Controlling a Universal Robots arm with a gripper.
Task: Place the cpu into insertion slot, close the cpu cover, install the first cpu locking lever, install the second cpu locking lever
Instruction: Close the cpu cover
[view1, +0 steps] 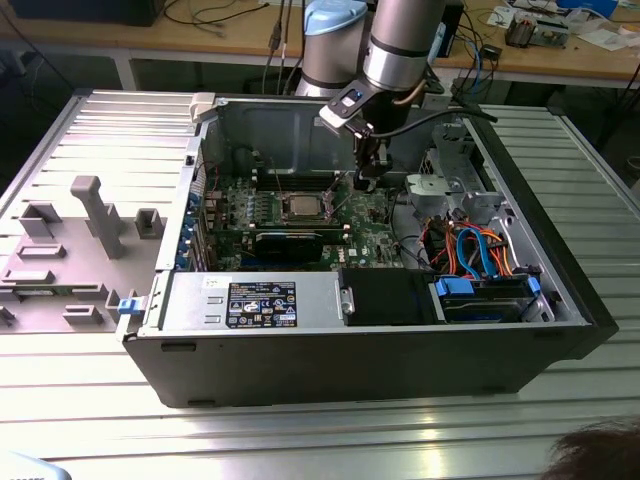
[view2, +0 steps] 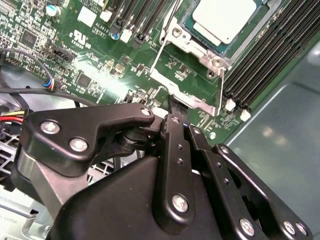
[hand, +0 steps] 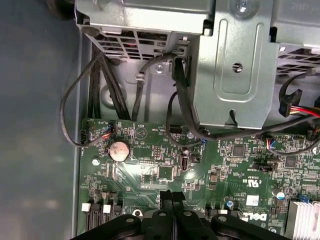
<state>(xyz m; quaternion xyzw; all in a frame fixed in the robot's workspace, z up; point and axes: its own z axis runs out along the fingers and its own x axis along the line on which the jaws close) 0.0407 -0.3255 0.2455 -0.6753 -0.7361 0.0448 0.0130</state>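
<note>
– where's the hand?
– my gripper (view2: 172, 106), fingers pressed together, empty, tip at the cpu cover's (view2: 195, 98) edge.
– the cpu (view2: 227, 20)?
– seated in the insertion slot (view2: 181, 36). i judge the cover not yet down; closing and locking remain.

The cpu (view2: 226, 20) runs off the second wrist view's edge. The dark body of my end effector (view2: 181, 120) hides the green board (view2: 100, 60) beneath it, and the first wrist view's edge crops that body.
</note>
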